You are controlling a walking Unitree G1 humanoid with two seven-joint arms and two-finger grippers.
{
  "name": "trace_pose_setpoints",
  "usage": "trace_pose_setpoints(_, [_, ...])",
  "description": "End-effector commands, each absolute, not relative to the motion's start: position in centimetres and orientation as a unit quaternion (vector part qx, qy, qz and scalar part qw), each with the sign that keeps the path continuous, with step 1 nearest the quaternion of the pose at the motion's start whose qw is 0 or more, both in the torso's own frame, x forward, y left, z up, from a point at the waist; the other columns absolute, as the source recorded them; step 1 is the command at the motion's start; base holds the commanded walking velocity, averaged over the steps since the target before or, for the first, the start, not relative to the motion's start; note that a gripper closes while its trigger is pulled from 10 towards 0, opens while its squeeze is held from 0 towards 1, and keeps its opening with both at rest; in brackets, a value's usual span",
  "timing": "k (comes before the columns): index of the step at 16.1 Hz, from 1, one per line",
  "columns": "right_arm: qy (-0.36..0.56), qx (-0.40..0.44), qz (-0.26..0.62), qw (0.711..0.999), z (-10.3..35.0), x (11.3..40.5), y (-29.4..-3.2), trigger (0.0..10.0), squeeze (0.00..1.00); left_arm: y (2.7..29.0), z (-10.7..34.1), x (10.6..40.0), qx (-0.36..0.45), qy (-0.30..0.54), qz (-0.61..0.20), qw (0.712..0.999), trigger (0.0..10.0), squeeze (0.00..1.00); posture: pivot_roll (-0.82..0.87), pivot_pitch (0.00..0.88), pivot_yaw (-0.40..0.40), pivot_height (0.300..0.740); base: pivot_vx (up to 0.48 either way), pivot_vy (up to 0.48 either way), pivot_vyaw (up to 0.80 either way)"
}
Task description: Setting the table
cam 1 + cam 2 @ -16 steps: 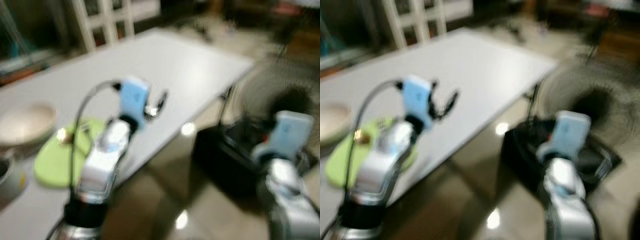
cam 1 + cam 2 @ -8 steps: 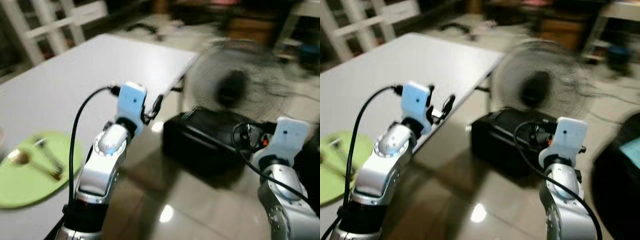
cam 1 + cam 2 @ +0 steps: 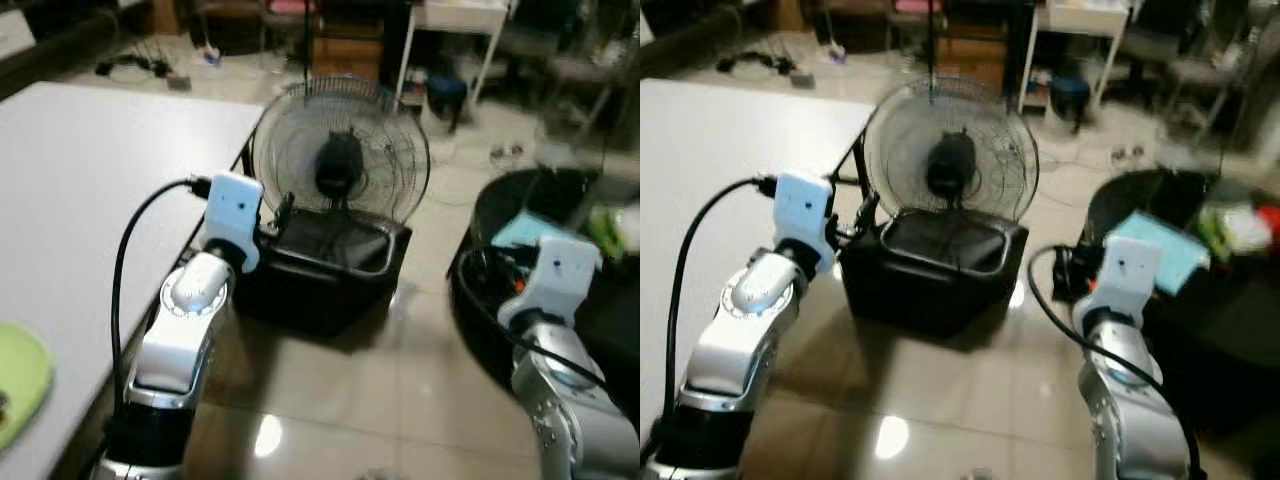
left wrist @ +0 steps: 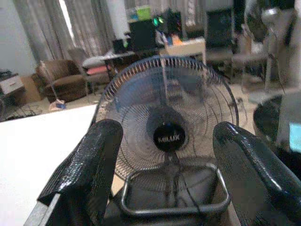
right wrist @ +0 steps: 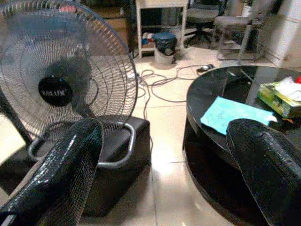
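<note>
- The green placemat, with the end of a piece of cutlery on it, is all of the table setting in sight; it lies on the white surface at the far left edge of the head view, about 8 o'clock from the robot's centre line, partly cut off by the frame.
- From the left gripper the placemat lies back and to the left, near 7 o'clock; the jaws point away from it, toward 12 o'clock.
- The left gripper's jaws stand wide apart and hold nothing; the right gripper is likewise spread and empty.
- The left arm is clearly the nearer one, beside the surface's edge; the right arm is well apart from it, at about 4 o'clock.
- Straight ahead of both grippers stand a fan on a black box, with a round black table at 2 o'clock.
- My judgement: any work on the setting calls for turning back left first.
</note>
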State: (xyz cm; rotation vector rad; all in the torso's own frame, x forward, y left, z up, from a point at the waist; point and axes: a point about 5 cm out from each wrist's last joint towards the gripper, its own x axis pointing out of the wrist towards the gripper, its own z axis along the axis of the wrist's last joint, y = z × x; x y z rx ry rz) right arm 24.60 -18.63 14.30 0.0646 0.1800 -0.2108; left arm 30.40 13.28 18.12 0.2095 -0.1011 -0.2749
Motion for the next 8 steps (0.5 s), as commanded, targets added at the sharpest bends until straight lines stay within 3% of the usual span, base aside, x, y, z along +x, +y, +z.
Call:
trace_pose_setpoints(1, [0.12, 0.049, -0.086, 0.988, 13.1, 25.0, -18.2, 10.0, 0.0, 13.5, 17.2, 30.3, 0.108, -0.032, -0.133, 0.985, 10.0, 0.0, -0.06, 0.0, -0.041, 0.74, 0.0, 0.0, -0.8])
trace_pose_setpoints(6, [0.179, 0.046, -0.074, 0.98, 9.3, 25.7, -19.5, 10.0, 0.0, 12.4, 13.4, 30.7, 0.118, 0.035, -0.161, 0.979, 10.0, 0.0, -0.08, 0.0, 0.001, 0.74, 0.317, 0.0, -0.69])
trace_pose_setpoints(8, [0.214, 0.025, -0.059, 0.975, 6.8, 25.4, -20.2, 10.0, 0.0, 12.3, 11.2, 30.8, 0.109, 0.073, -0.169, 0.977, 10.0, 0.0, -0.1, 0.0, 0.012, 0.74, 0.349, 0.0, 0.0])
